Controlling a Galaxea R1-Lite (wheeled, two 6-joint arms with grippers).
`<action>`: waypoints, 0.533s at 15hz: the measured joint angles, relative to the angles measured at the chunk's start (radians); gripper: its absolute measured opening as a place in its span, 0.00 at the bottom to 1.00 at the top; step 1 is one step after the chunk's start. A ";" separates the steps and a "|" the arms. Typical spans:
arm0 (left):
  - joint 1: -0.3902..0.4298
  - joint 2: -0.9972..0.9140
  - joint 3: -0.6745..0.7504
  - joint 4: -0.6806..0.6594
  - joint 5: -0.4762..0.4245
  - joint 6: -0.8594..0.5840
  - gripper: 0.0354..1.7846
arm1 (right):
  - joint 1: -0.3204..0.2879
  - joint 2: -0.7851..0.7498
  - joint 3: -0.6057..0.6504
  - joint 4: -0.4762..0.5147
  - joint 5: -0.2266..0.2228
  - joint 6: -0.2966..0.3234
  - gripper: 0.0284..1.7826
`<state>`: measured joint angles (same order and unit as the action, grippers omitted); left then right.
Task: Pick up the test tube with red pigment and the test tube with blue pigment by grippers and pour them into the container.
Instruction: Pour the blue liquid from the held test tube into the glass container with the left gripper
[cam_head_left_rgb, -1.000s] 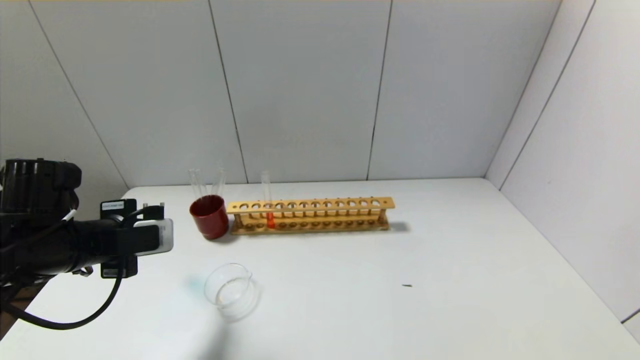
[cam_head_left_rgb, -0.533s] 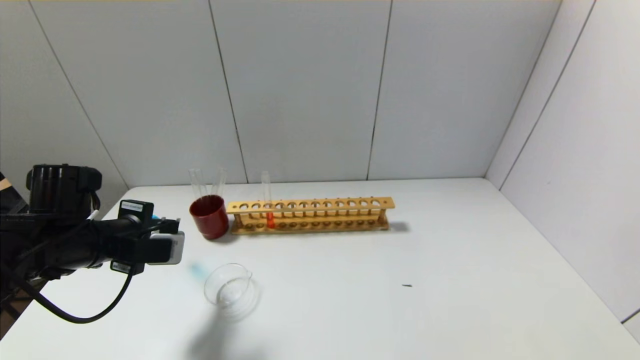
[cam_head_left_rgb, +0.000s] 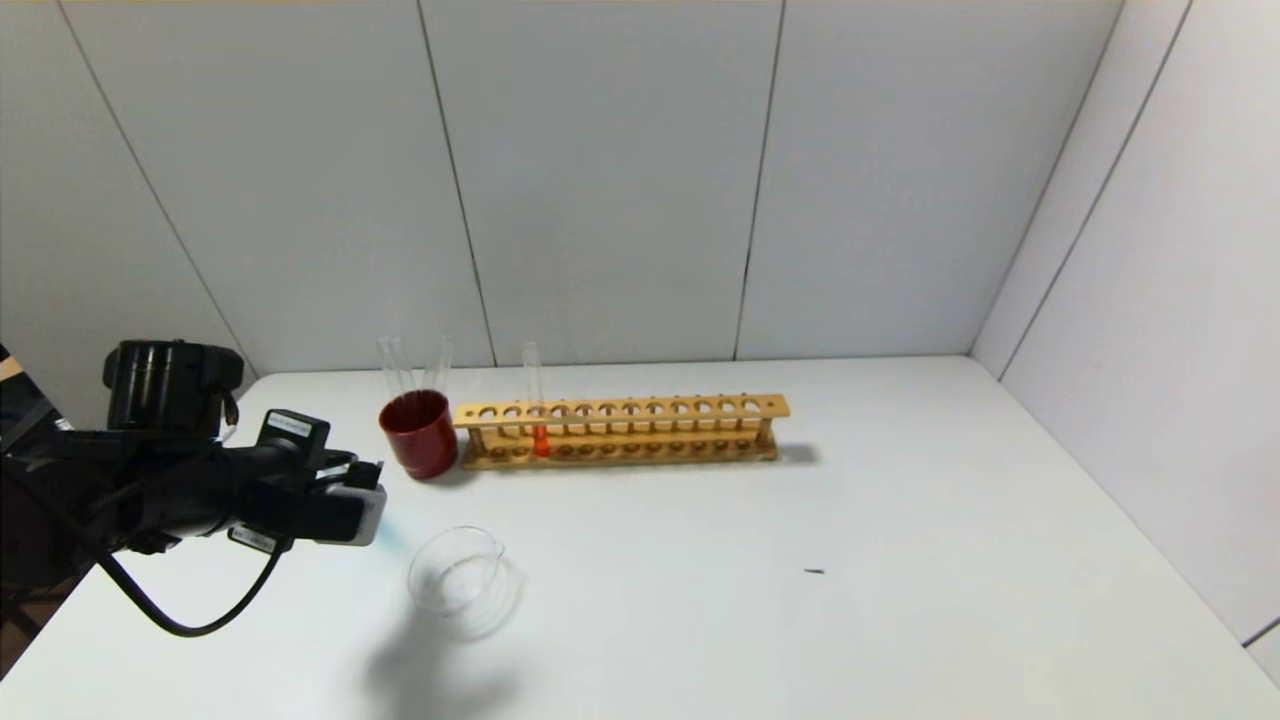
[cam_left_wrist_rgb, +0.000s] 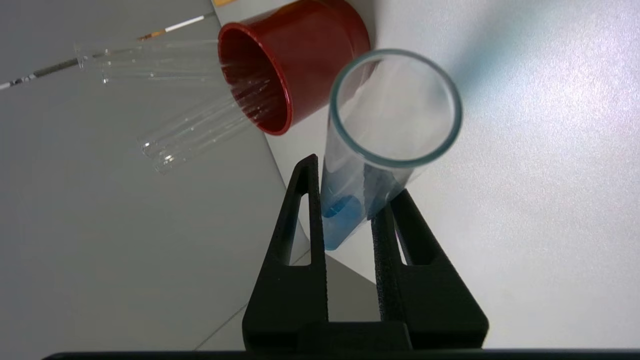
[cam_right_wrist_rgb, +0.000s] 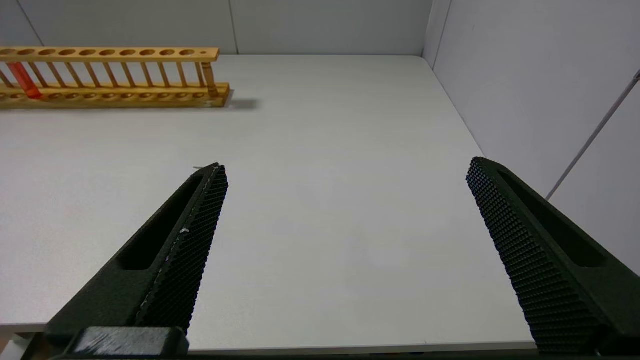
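Observation:
My left gripper (cam_head_left_rgb: 370, 515) is shut on the test tube with blue pigment (cam_left_wrist_rgb: 370, 165). In the left wrist view (cam_left_wrist_rgb: 350, 180) the tube is tilted, its open mouth toward the camera and blue liquid low between the fingers (cam_left_wrist_rgb: 314, 200). In the head view the faint blue streak (cam_head_left_rgb: 392, 535) on the table is the tube's shadow. The gripper hangs just left of the clear glass container (cam_head_left_rgb: 458, 580). The test tube with red pigment (cam_head_left_rgb: 537, 415) stands in the wooden rack (cam_head_left_rgb: 620, 430), also seen in the right wrist view (cam_right_wrist_rgb: 22, 80). My right gripper (cam_right_wrist_rgb: 345, 175) is open and empty over the near right table, out of the head view.
A dark red cup (cam_head_left_rgb: 418, 432) with plain clear tubes (cam_head_left_rgb: 400, 365) stands left of the rack, behind the container; it also shows in the left wrist view (cam_left_wrist_rgb: 290, 60). A small dark speck (cam_head_left_rgb: 814, 571) lies on the table. Grey walls close the back and right.
My left arm has moved right and slightly down toward the glass container, with the blue tube in its gripper. Its shadow has grown beside the container. Nothing else moved.

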<state>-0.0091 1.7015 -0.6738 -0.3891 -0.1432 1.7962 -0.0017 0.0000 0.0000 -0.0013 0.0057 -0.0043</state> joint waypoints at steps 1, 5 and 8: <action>-0.011 0.006 -0.002 0.000 0.009 0.004 0.16 | 0.000 0.000 0.000 0.000 0.000 0.000 0.98; -0.045 0.036 -0.017 -0.001 0.042 0.074 0.16 | 0.000 0.000 0.000 0.000 0.000 0.000 0.98; -0.064 0.062 -0.039 -0.001 0.065 0.113 0.16 | 0.000 0.000 0.000 0.000 0.000 0.000 0.98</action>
<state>-0.0730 1.7636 -0.7128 -0.3900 -0.0783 1.9089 -0.0017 0.0000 0.0000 -0.0013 0.0053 -0.0043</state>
